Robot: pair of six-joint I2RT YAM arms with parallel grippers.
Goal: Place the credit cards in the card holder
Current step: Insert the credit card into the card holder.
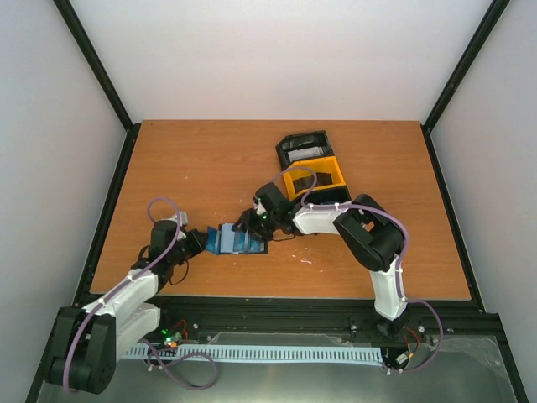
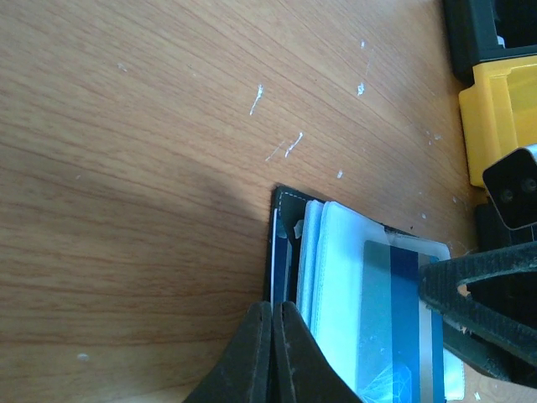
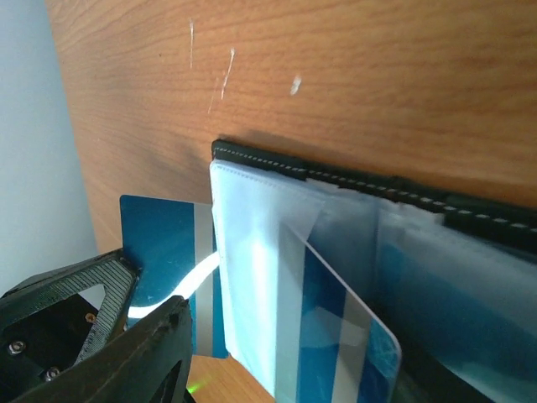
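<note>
Toward the back of the scratched brown wooden table (image 1: 210, 159), well apart from the work, sits a black-and-yellow plastic compartment tray (image 1: 312, 164). Nearer the arms lies the small black stitched fold-open card holder (image 3: 336, 172), spread flat, its clear glossy plastic sleeves (image 3: 252, 252) fanned upward. One bright blue plastic credit card (image 3: 336, 327) with a pale stripe stands tilted, partway inside a sleeve. A second blue striped card (image 3: 159, 243) pokes out beyond the sleeves, just beside the left gripper; the right gripper's jaws stand apart. The left gripper (image 2: 273, 315) has its fingers (image 2: 252, 353) pressed together at the holder's black edge; whether they pinch the cover cannot be told.
</note>
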